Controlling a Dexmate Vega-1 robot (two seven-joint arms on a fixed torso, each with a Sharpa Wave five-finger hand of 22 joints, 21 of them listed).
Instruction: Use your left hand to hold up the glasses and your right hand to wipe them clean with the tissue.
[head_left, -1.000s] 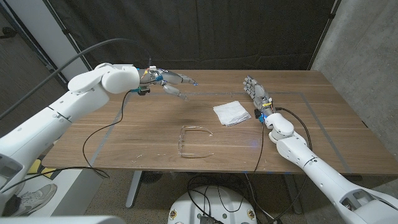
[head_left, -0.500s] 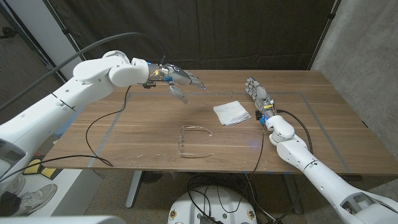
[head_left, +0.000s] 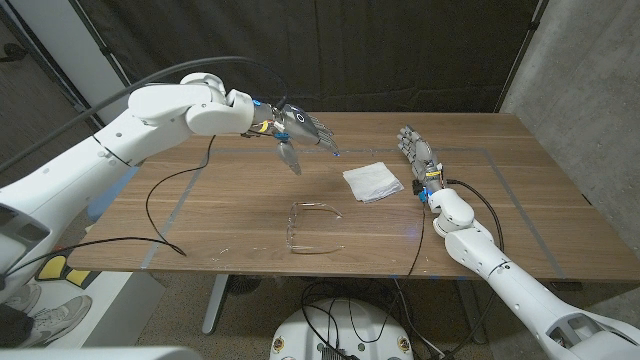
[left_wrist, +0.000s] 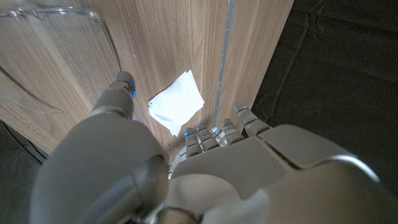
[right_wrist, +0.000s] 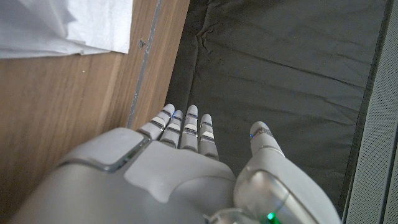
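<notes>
Clear glasses (head_left: 312, 227) lie on the wooden table (head_left: 230, 215) near its front middle, arms unfolded; they also show in the left wrist view (left_wrist: 59, 50). A white folded tissue (head_left: 372, 181) lies behind and right of them, and shows in both wrist views (left_wrist: 176, 108) (right_wrist: 68, 25). My left hand (head_left: 298, 130) hovers above the table behind the glasses, fingers spread, holding nothing. My right hand (head_left: 417, 156) stands just right of the tissue, fingers straight and apart, empty.
A black cable (head_left: 170, 215) loops over the table's left part under my left arm. Pale tape lines (head_left: 500, 170) mark a rectangle on the table. A dark curtain (head_left: 400, 50) hangs behind the table's far edge.
My left arm has swung to the right over the table, bringing its hand closer to the tissue and glasses. The right hand, glasses and tissue have stayed put.
</notes>
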